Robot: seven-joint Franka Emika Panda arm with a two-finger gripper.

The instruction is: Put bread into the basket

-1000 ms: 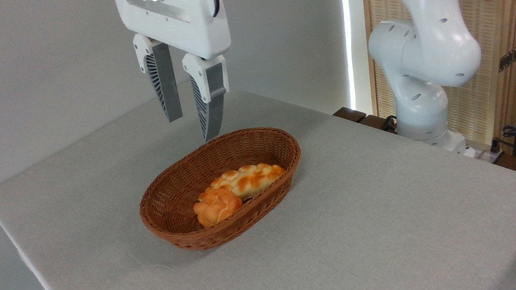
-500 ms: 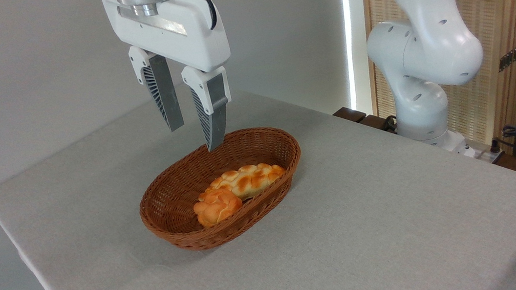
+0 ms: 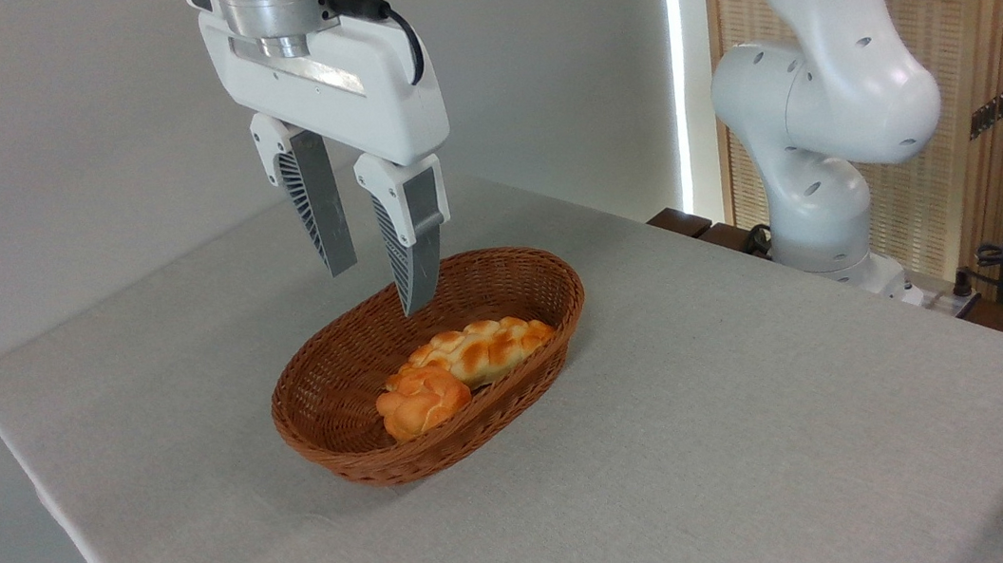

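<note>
Above the far rim of the oval brown woven wicker basket (image 3: 344,442), approx 11 o'clock from its centre, hangs the white two-finger gripper (image 3: 381,289) w/ grey ribbed fingers (image 3: 323,215). Jaws are parted w/ a clear gap between them, nothing held, nothing touched; tips point down, the right tip overlapping the basket's back wall in this view but looking raised clear of it. The long braided pale yellow loaf of bread (image 3: 481,349) w/ toasted orange-brown patches lies inside the basket, toward its 3 o'clock end, leaning along the near wall. A small round knotted orange bun (image 3: 421,402) sits touching the loaf's left end, approx 6 o'clock in the basket. Basket rests on a table w/ light grey cloth (image 3: 723,446). White robot arm base (image 3: 820,147) stands at 2 o'clock, well apart.
</note>
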